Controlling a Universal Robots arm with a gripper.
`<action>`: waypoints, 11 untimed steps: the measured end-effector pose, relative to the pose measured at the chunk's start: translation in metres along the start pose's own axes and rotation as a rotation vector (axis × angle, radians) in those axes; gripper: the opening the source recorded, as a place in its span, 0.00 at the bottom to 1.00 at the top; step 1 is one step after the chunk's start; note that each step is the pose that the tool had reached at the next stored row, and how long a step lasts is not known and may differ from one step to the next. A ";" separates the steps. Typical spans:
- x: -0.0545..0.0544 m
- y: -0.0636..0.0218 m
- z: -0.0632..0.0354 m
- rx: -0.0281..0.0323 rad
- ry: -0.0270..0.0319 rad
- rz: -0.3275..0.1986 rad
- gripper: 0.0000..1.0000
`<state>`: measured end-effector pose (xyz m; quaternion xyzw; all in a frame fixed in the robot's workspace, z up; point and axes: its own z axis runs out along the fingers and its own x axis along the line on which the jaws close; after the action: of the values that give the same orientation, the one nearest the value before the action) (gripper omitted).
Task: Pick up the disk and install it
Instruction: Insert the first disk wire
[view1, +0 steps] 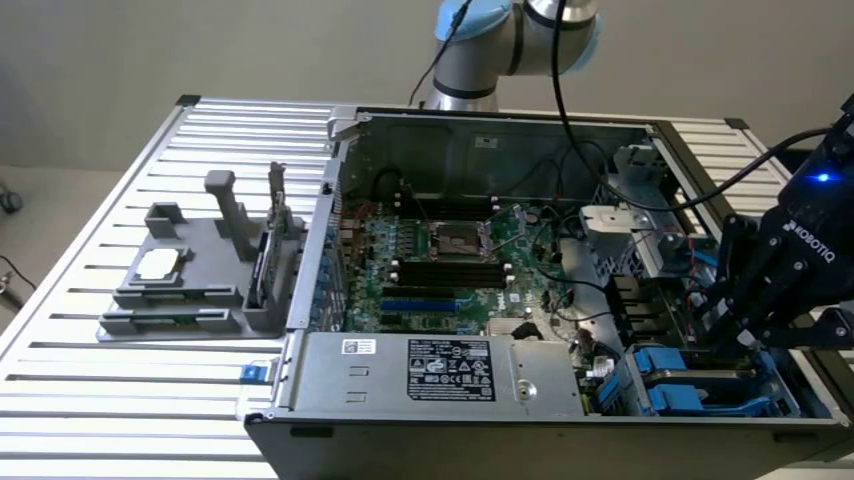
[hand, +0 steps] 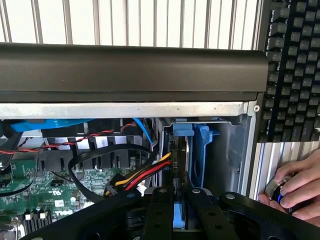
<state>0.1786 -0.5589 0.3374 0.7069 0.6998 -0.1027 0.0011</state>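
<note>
A slatted metal bench (view1: 80, 310) carries an open computer case (view1: 534, 430) toward the exterior view's right, a gray fixture tray (view1: 187, 290) just beside it on the left, and a black keyboard (hand: 295, 65) alongside the case.

Open computer case (view1: 534, 270) lying on a slatted metal table (view1: 120, 400), green motherboard (view1: 441, 260) exposed inside. Silver power supply box (view1: 441, 372) with a white label along the near edge. Grey tray (view1: 187, 290) on the exterior view's left, close beside the case, carrying a small square chip (view1: 158, 263). Black gripper (view1: 727, 335) low over the blue drive bays (view1: 694, 385) at the exterior view's right, fingers close together. Arm base (view1: 514, 40) behind the case.
</note>
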 end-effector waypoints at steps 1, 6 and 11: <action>0.000 0.0000 0.0001 0.0001 -0.0004 0.000 0.16; 0.001 0.0001 0.0004 0.0000 -0.0021 0.001 0.16; 0.003 0.0001 0.0008 -0.0001 -0.0028 0.001 0.16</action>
<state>0.1786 -0.5564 0.3362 0.7071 0.6995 -0.1036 0.0022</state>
